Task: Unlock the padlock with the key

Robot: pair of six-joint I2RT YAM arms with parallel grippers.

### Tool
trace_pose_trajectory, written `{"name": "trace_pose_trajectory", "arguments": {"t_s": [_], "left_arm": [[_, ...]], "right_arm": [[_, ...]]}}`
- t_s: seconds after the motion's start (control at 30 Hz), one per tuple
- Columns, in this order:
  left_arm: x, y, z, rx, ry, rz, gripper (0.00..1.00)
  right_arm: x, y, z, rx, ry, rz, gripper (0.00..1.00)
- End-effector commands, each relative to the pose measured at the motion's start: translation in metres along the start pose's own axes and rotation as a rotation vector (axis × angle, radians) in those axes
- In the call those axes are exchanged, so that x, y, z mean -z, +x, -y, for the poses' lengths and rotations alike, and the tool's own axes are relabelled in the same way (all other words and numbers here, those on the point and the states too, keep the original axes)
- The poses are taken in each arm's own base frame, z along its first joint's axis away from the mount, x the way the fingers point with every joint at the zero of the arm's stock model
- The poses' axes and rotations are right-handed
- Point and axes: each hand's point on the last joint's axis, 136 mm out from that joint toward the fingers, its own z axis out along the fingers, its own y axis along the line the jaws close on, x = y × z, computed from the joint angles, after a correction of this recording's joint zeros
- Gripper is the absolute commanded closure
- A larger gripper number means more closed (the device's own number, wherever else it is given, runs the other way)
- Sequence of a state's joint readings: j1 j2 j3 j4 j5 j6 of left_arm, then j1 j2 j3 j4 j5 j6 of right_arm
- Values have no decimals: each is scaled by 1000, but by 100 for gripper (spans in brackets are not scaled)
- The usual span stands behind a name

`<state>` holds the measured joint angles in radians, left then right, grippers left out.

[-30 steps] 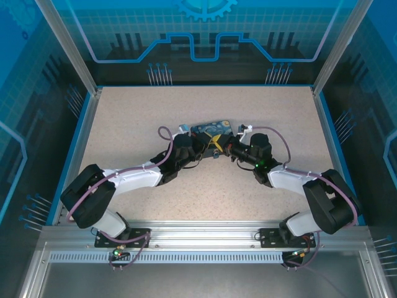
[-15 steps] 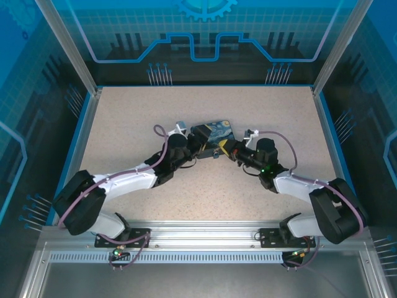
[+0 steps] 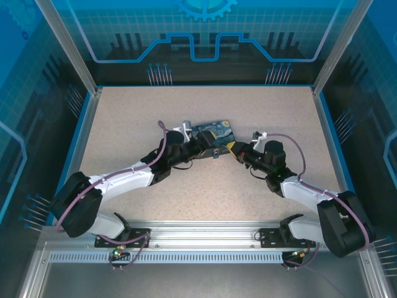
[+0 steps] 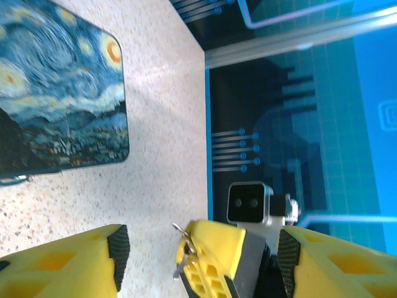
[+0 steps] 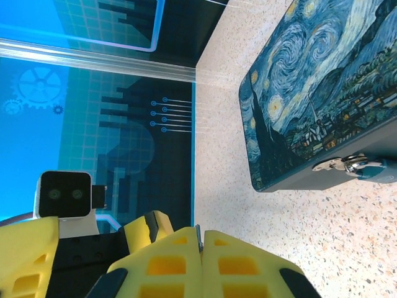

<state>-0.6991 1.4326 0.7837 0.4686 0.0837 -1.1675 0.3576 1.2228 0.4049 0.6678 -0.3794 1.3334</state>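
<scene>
**Right claw clenched on the key, left claw spread wide by the box**

The right gripper (image 5: 200, 241) has its yellow pads pressed together. The key (image 4: 181, 239), a thin grey sliver of metal, is pinched between them and pokes out at the tip. The left gripper (image 4: 201, 251) stands released, its two yellow fingers (image 4: 68, 264) wide apart. The right gripper's tip, with the key, sits a little short of them, not clearly touching either finger. Just beyond both tips, the dark-blue Starry Night box (image 3: 214, 130) lies flat on the speckled table (image 3: 124, 118). The padlock (image 5: 347, 165), small and blue, sits at the box's front side, near the key but apart from it. Whether its shackle is open is too small to tell. Both arms reach in from the near edge and meet near the table's middle.
</scene>
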Motion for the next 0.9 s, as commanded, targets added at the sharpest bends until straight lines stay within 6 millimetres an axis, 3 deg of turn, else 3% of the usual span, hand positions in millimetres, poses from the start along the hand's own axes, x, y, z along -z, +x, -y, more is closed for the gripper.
{"name": "trace_pose_trajectory", "arguments": {"t_s": [0.0,0.4,0.87], "left_arm": [[-10,22,20,-67,59,-110,38],[-31,43,23,-61,72,-181,40],[-39,64,32,-42,99,-239,41]], "right_arm": [[3,-1,-2,19,-2,-6,100],[3,-1,-2,18,3,-5,100],[1,-2,4,11,18,-4,100]]}}
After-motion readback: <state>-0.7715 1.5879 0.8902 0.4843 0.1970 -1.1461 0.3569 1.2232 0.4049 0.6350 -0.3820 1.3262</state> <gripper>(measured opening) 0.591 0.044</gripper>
